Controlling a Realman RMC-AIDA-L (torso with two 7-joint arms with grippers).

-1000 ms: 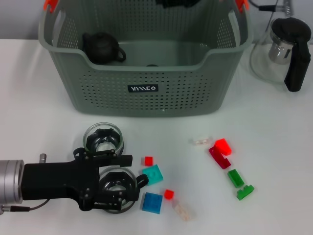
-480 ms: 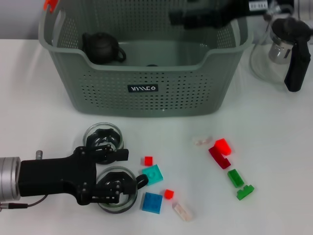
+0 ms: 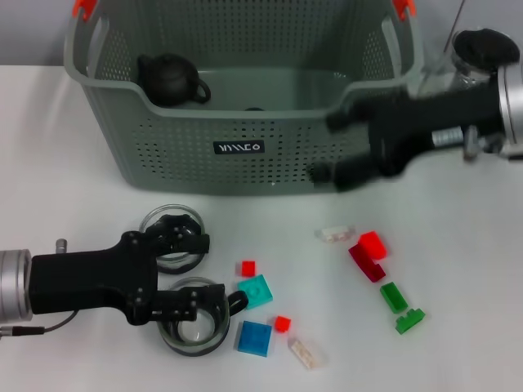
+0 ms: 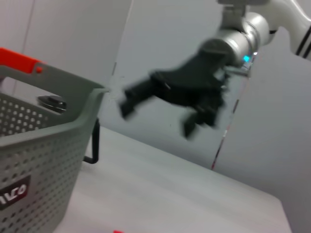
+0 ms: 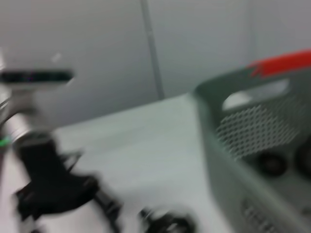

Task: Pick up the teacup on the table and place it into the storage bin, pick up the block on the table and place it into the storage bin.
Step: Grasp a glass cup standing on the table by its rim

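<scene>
left tool spread between 2 glass teacups | right tool spread, front of storage bin | left wrist view alone shows its underside

Dark rounded ceramic teapot with its lid on, lying low in the far left corner among perforated walls; clear glass jug with a black lid, standing far right on the white table, partly hidden; white table bare along its left side, pale and smooth.
</scene>
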